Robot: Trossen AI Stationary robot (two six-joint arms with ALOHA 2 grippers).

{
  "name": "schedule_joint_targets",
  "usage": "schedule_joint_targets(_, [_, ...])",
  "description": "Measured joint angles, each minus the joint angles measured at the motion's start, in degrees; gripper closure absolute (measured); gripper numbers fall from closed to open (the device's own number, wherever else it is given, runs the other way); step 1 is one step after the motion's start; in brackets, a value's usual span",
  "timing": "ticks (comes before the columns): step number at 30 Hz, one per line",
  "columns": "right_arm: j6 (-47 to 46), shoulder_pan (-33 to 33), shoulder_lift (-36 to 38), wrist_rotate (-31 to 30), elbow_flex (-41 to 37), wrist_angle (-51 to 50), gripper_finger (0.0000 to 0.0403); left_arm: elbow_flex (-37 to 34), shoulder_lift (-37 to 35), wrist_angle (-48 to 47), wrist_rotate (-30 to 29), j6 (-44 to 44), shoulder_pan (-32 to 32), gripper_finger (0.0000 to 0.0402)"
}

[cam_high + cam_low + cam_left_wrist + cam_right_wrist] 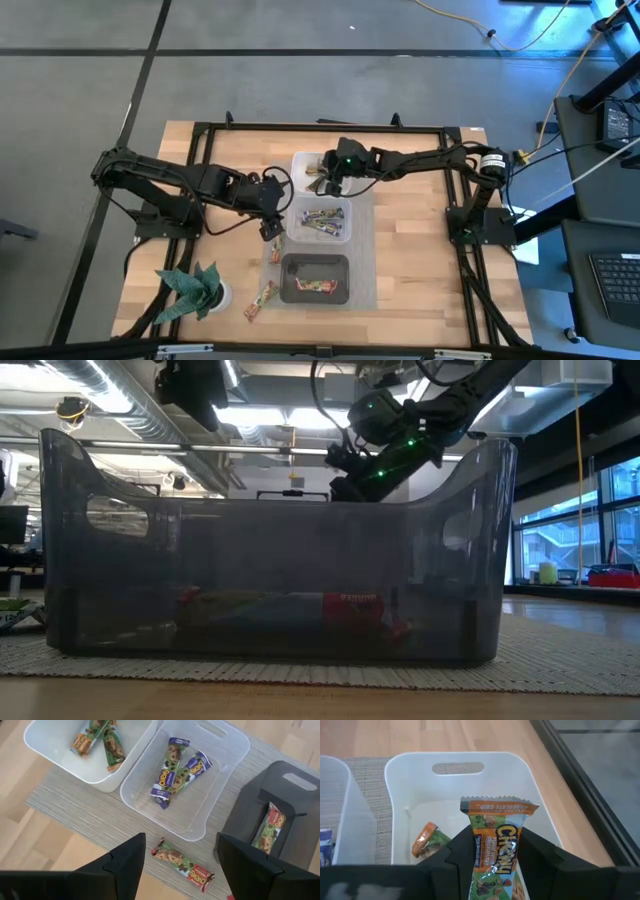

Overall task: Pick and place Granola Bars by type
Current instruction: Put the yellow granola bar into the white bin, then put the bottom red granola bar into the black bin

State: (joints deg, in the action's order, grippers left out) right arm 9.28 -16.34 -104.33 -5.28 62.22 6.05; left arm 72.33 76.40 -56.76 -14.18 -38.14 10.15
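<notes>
Green-orange granola bar (495, 855) is hanging pinched in the right gripper (496, 870) over the white tub (530, 785) (two bars inside); left gripper (177, 857), fingers spread, is hovering over a red bar (182, 865).

Right pincer (495, 865) is clamped on its load while left pincer (177, 857) hangs spread.
</notes>
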Motion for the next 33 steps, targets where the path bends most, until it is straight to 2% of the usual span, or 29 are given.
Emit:
schedule_joint_targets(4, [0.0,0.0,0.0,0.0,0.0,-1.1,0.0256,0.0,0.0,0.0,0.2,-1.7,0.9,0.0167])
schedule_joint_targets(8, [-1.4,0.0,0.0,0.0,0.0,-1.5,0.0231,0.0,0.0,-0.2,0.3,-4.0,2.8,0.0167])
schedule_joint_targets(16, [-1.6,0.0,0.0,0.0,0.0,-1.5,0.0169,0.0,0.0,-0.5,0.3,-8.2,9.8,0.0167])
schedule_joint_targets(21, [-1.6,0.1,0.6,0.0,0.7,-2.2,0.0154,0.0,0.2,-0.5,-1.4,-11.9,14.7,0.0167])
schedule_joint_targets(26, [-3.4,1.3,2.1,-0.1,7.1,-7.7,0.0156,0.0,3.1,-0.6,-4.0,-14.3,18.6,0.0167])
schedule_joint_targets(33, [-2.8,4.4,2.4,0.0,19.0,-18.2,0.0156,0.0,11.2,-0.7,-2.0,-17.9,22.1,0.0167])
